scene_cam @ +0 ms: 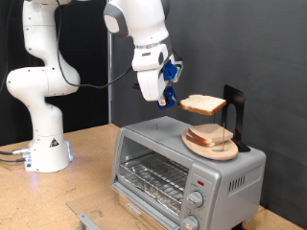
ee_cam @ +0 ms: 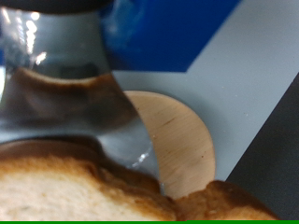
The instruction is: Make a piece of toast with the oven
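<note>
Toast (scene_cam: 202,104) slice held up in the air, flat-ish, clamped between the gripper (scene_cam: 171,96) fingers at one edge, above the oven (scene_cam: 187,163) top. Wrist view: crust edge of the toast (ee_cam: 84,191) sits right at the fingers (ee_cam: 65,103). Round wooden plate (scene_cam: 199,149) rests on the oven roof under the raised slice, with more bread slices (scene_cam: 213,137) stacked on it. Black stand (scene_cam: 235,115) just behind the plate. Oven door open, wire rack (scene_cam: 153,175) seen through the open front, two knobs (scene_cam: 193,209) at front.
</note>
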Controlling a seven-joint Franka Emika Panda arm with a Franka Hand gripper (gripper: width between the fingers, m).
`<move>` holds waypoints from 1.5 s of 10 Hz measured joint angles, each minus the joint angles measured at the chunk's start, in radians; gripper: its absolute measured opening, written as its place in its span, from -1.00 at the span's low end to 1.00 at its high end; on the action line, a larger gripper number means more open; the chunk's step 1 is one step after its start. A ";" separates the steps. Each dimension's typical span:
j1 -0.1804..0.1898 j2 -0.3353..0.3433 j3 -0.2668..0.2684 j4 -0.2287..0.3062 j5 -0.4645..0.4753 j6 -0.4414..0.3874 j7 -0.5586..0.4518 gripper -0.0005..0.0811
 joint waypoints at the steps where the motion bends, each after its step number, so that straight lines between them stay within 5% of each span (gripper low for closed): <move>1: 0.000 -0.002 -0.003 -0.002 0.006 0.001 -0.003 0.16; 7: -0.001 -0.088 -0.057 -0.080 0.038 -0.012 -0.091 0.16; 11: -0.007 -0.222 -0.141 -0.206 0.053 -0.049 -0.176 0.16; 15: -0.051 -0.318 -0.180 -0.330 0.064 0.027 -0.151 0.16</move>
